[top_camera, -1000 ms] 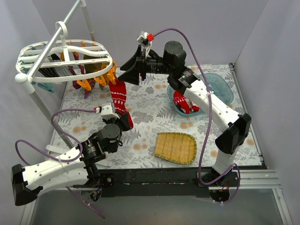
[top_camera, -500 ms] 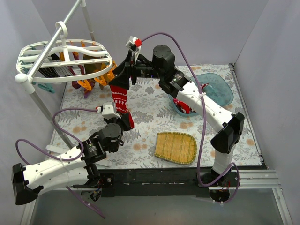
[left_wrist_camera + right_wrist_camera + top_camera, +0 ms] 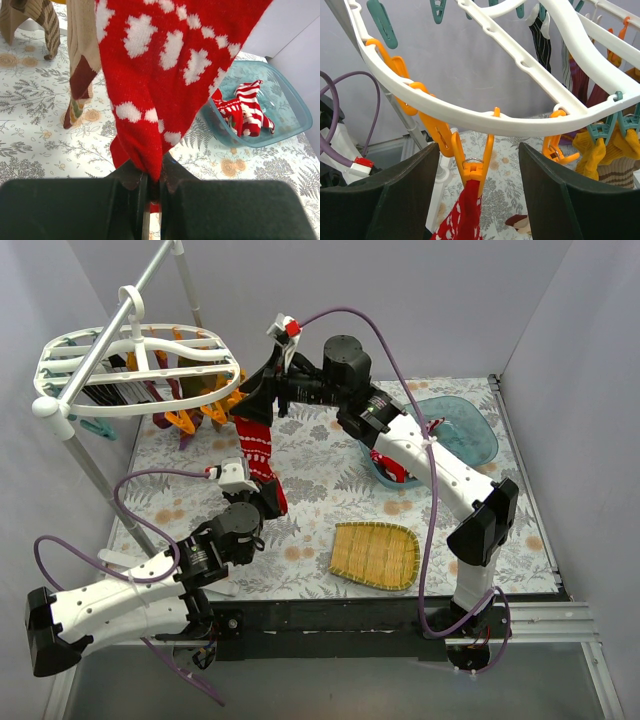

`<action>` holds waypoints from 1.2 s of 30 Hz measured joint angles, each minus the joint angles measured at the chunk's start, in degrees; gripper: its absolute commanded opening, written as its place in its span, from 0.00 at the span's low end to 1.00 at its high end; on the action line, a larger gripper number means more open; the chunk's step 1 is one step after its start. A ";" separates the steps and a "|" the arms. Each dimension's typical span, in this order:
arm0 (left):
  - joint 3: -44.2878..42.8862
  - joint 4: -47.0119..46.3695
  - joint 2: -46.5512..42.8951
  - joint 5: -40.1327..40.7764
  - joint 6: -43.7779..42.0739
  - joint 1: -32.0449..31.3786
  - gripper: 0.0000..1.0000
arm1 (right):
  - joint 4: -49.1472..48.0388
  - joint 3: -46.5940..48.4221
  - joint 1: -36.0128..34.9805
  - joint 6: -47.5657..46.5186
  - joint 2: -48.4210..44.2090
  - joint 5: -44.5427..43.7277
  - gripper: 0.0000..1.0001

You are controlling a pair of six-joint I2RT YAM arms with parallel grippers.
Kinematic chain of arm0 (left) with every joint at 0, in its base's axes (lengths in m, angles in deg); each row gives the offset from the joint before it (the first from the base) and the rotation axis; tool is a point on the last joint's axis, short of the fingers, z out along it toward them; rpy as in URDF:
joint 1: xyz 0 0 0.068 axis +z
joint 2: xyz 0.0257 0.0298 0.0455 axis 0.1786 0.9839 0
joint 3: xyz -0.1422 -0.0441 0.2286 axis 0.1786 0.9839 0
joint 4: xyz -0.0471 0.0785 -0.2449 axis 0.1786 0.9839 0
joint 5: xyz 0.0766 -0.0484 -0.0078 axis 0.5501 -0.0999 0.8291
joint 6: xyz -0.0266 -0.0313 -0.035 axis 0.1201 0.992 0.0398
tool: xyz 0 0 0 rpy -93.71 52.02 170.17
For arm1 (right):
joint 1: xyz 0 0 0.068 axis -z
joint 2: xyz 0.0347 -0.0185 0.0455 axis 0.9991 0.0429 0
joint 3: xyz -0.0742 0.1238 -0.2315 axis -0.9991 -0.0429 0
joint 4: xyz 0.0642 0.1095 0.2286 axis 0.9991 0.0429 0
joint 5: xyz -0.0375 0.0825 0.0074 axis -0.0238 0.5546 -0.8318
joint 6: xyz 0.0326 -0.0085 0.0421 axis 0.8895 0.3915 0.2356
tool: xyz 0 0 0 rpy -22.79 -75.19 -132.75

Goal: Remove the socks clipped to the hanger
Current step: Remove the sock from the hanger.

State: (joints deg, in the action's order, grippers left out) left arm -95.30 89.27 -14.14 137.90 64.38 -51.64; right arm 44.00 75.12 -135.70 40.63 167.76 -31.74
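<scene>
Currently, striped socks (image 3: 243,114) in teal bin (image 3: 294,107)

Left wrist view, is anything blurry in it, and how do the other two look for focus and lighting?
Left wrist: the left tool, shut on the red sock, is soft; the knit and bin are sharp. Right wrist: the open right tool is dark and soft, the hanger and orange clip crisp. Top external: even light, faint shadows, no glare.
</scene>
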 measured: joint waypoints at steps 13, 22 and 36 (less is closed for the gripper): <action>-0.22 -0.24 0.59 -0.44 -0.02 0.00 0.00 | -2.08 -0.33 -1.01 1.66 0.63 -3.91 0.01; -0.22 -0.09 0.55 -0.76 0.00 0.00 0.00 | -3.89 -3.06 -1.01 2.56 0.39 -6.64 0.01; 0.46 4.50 -1.09 -3.08 5.49 0.00 0.00 | -3.91 -3.39 -1.05 2.47 -0.02 -7.78 0.01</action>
State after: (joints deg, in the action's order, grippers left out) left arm -94.84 93.77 -15.23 134.82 69.87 -51.64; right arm 40.09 71.73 -136.75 43.10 167.74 -39.52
